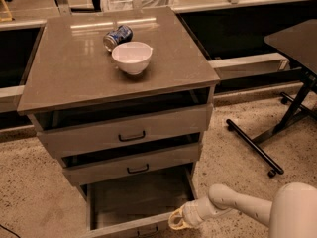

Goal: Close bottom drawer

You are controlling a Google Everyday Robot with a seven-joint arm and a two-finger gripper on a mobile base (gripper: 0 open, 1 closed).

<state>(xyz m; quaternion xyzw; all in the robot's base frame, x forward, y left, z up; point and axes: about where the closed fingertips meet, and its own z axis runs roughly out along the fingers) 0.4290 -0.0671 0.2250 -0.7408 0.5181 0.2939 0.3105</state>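
Single view, so here goes. The tool point(177, 220) sat low and right of centre, up against the right end of the bottom drawer point(138, 198) front, touching it or very nearly. It was clenched. My worry was that pushing that far off-centre could skew the drawer and jam it, or the tool could slip off the corner. A hard shove might also rattle the white bowl point(132, 57) and can point(118, 36) up on the tabletop point(74, 81). The drawer itself was at the bottom centre, pulled well out. It was grey and looked empty, its narrow front mostly cut off by the frame's lower edge.
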